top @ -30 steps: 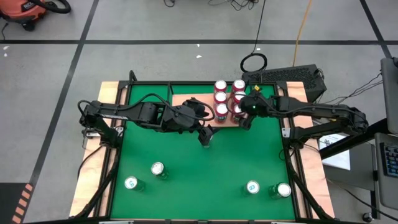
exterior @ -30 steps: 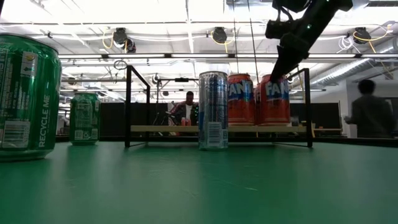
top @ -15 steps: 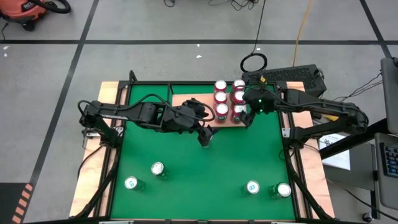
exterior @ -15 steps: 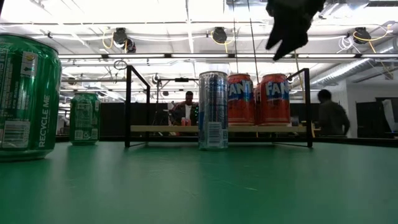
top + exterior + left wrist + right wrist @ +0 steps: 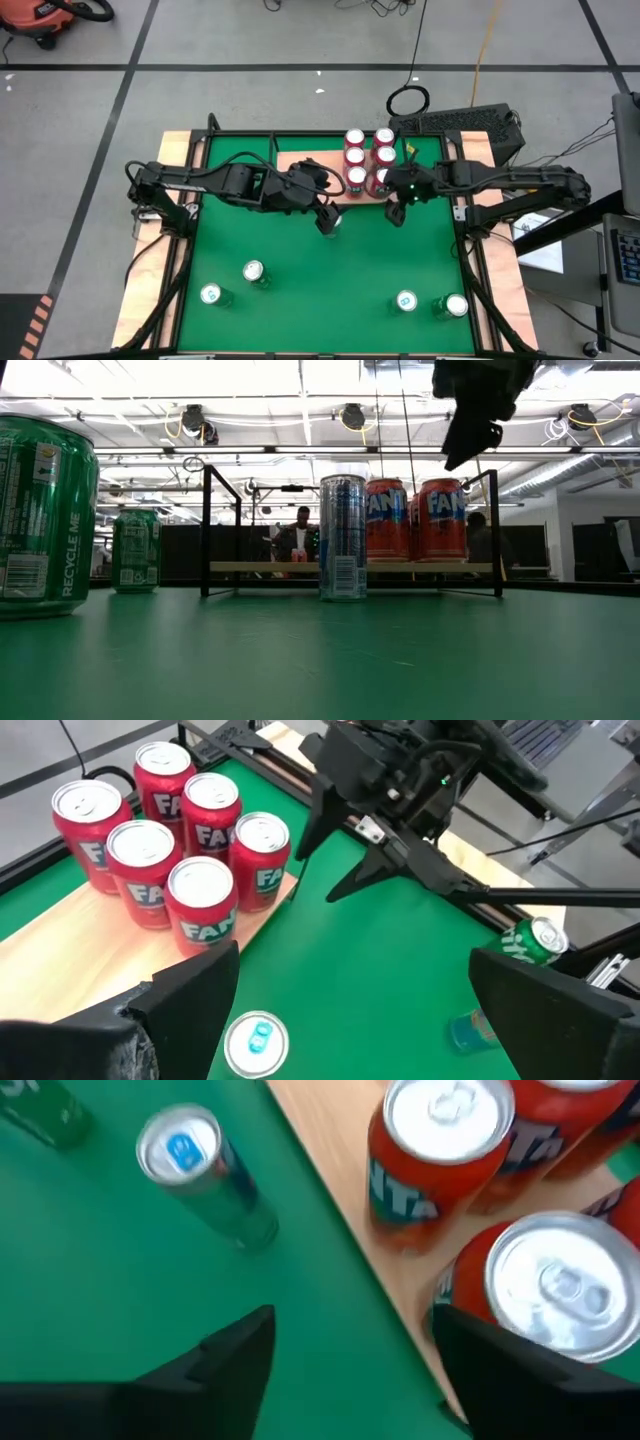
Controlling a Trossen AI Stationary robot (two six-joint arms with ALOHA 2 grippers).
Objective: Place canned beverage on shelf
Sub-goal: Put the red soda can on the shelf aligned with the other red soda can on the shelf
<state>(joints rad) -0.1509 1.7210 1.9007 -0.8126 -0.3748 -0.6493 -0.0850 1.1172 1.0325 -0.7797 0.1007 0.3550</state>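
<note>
The shelf (image 5: 300,165), a light-wood board with a black rail, lies at the table's far side. Several red cans (image 5: 356,160) stand on its right part. A slim silver-and-blue can (image 5: 334,222) stands upright on the green mat just in front of the shelf, also in the low view (image 5: 343,537). My left gripper (image 5: 350,960) hangs open high above it, with the can top (image 5: 256,1042) below its fingers and untouched. My right gripper (image 5: 394,212) is open and hovers off the shelf's near right corner, above can height (image 5: 470,440).
Several green cans stand near the table's front: two at the left (image 5: 253,271) (image 5: 210,294) and two at the right (image 5: 405,300) (image 5: 455,305). Black rail posts (image 5: 206,530) frame the shelf. Bare board (image 5: 60,930) lies left of the red cans.
My right gripper has risen from beside the red cans at the shelf's near right edge. It has drawn back toward the table's near edge, rolling as it went. The cans have stayed in place.
</note>
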